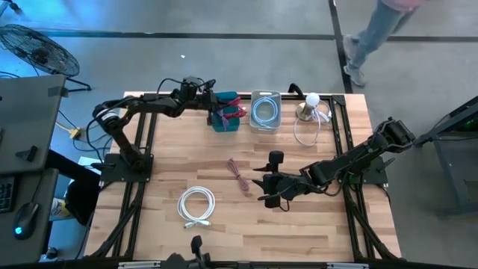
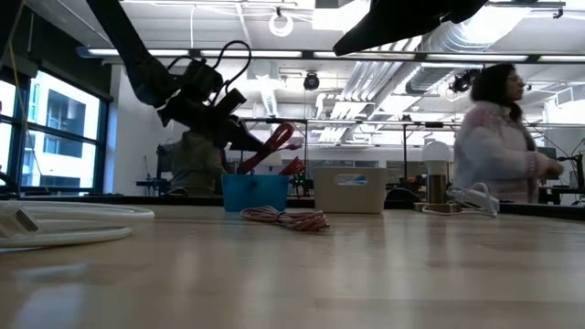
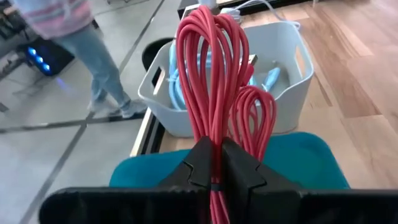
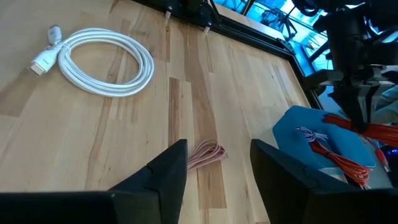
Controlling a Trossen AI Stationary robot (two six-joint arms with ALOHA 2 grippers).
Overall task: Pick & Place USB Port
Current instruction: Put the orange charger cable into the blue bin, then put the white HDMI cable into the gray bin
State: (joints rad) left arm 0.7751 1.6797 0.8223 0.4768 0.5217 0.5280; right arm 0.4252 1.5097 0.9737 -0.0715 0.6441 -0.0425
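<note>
Counting two bins [image 1: 225, 119], three loose cables [image 1: 196, 205]

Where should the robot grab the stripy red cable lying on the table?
Probably from above, across the middle of the stripy red cable. It lies flat as a long, narrow bundle, so open fingers could straddle it. The right gripper is nearest and open.

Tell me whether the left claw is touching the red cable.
Touching. The left wrist view shows the left claw shut on the red cable, its loops pinched between the fingers.

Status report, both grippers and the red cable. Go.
Left gripper shut on red cable, over teal bin. Right gripper open, above pink cable. Nothing blocking the bin.
</note>
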